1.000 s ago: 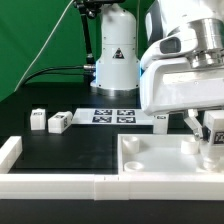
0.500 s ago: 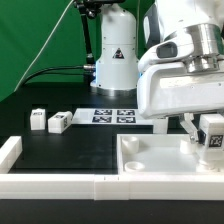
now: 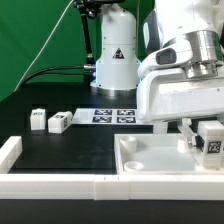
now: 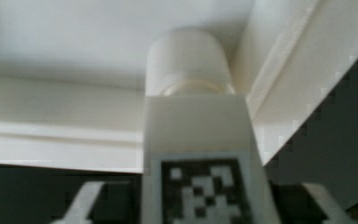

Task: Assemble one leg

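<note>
From my seat the gripper (image 3: 206,132) sits at about four o'clock in the exterior view, low under the bulky white wrist. It has the leg (image 3: 211,141) clamped between its fingers, the jaws drawn in against the block's sides. The black-and-white tag faces the exterior camera and the leg hangs roughly upright.

The wrist view agrees. The leg (image 4: 197,150) fills the middle with its tag toward the lens and a rounded peg at its far end, and a grey finger (image 4: 87,203) shows on either side of it. Past the peg I see only white walls and a corner of the tray-like part (image 4: 69,100).

In the exterior view the tray-like part (image 3: 150,168) lies at five o'clock and the leg is over its far right portion. Whether the leg's lower end touches the tray I cannot tell, since the tray's front rim hides it.

Well apart from the gripper, at nine o'clock, a small block (image 3: 38,119) and a second block (image 3: 58,122) stand close together on the black table (image 3: 60,150). The marker board (image 3: 112,116) lies flat just right of centre, in front of the arm base (image 3: 115,55) at twelve o'clock. A white rail (image 3: 60,186) runs along the front edge at seven o'clock.
</note>
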`<state>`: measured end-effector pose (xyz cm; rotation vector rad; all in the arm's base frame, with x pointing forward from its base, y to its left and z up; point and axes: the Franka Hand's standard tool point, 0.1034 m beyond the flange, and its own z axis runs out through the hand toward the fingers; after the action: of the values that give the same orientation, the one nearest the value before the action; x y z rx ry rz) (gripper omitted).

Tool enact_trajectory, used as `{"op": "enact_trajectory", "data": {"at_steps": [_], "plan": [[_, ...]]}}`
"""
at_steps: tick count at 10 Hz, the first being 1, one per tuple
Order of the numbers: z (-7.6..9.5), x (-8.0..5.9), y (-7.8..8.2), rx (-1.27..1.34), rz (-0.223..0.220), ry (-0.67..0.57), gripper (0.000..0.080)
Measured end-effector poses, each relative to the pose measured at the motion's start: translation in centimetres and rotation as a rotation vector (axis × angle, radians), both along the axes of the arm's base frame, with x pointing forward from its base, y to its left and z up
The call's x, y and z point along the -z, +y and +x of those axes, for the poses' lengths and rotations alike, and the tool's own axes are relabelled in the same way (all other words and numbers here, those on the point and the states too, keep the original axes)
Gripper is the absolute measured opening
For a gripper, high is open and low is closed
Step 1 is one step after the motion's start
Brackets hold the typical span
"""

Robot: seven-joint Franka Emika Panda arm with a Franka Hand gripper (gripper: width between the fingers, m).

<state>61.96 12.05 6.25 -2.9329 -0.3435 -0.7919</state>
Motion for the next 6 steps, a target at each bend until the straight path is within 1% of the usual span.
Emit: {"op": "enact_trajectory", "data": {"at_steps": [1,2,3,4,6], "plan": [[0.00,0.00,0.00,0.000,0.000,0.000,0.0493],[0.00,0.00,0.00,0.000,0.000,0.000,0.0493],[0.00,0.00,0.00,0.000,0.000,0.000,0.0614],[0.00,0.00,0.00,0.000,0.000,0.000,0.0642],[0.00,0.00,0.00,0.000,0.000,0.000,0.0648]]}}
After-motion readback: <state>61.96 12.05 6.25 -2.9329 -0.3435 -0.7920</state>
